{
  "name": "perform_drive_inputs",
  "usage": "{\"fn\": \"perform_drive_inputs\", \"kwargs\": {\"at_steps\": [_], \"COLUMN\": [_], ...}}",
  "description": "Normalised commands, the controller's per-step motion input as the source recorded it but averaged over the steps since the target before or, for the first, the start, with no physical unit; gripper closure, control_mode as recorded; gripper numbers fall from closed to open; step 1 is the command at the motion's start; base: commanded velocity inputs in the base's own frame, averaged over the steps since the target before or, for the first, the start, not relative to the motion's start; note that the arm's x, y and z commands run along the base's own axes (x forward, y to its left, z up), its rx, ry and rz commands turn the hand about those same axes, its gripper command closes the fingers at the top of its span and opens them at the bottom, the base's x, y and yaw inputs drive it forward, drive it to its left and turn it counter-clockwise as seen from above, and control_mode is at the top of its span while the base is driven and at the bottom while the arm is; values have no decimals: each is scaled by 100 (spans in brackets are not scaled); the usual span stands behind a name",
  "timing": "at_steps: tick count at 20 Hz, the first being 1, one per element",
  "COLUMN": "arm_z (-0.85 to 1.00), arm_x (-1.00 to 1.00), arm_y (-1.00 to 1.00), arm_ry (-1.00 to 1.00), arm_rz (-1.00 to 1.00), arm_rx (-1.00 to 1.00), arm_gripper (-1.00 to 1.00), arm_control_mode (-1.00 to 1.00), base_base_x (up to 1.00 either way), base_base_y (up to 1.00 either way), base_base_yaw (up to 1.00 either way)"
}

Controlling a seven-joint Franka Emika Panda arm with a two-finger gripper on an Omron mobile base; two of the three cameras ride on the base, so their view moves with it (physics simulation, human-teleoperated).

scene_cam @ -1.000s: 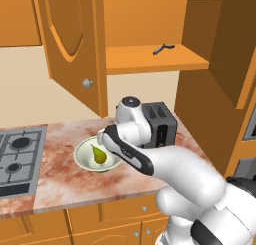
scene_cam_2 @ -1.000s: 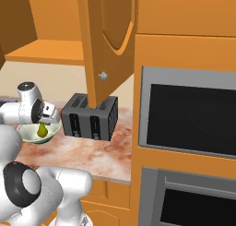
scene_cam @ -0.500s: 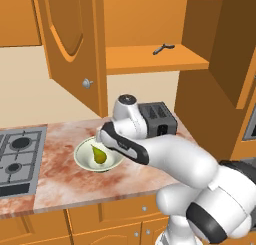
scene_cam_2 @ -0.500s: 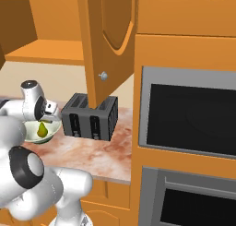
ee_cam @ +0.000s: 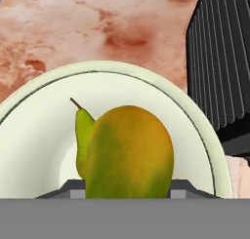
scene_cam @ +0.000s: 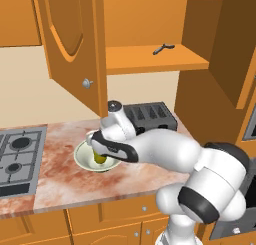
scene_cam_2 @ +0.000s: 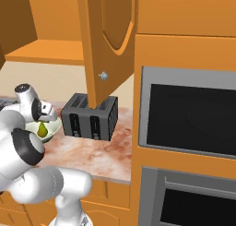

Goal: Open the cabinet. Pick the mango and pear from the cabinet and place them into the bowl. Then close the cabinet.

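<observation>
The left base view looks forward and down from behind the arm's left, over the bench (scene_cam: 60, 181) to the bowl (scene_cam: 82, 156), toaster (scene_cam: 150, 116) and open cabinet (scene_cam: 150, 59). The right base view faces the same bowl (scene_cam_2: 50, 127), toaster (scene_cam_2: 90, 116) and cabinet door (scene_cam_2: 108, 40) from the other side. The hand view sits very close above the bowl (ee_cam: 44, 116), beside the toaster (ee_cam: 219, 62).

I see a smooth, matt mango (ee_cam: 129, 152), a glossy cream bowl (ee_cam: 44, 135), a ribbed black toaster (ee_cam: 219, 62), a mottled reddish stone counter (ee_cam: 97, 28), and the cabinet (scene_cam: 75, 39) in smooth orange wood.
</observation>
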Motion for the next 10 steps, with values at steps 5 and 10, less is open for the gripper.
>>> {"fn": "perform_drive_inputs", "kwargs": {"at_steps": [5,10], "arm_z": [-22,-2], "arm_x": [23,0], "arm_y": [1,0], "arm_ry": [-3,0], "arm_rz": [0,0], "arm_rx": [-3,0], "arm_gripper": [-100,-100], "arm_control_mode": [-100,-100], "base_base_x": [0,0], "base_base_y": [0,0], "base_base_yaw": [0,0]}}
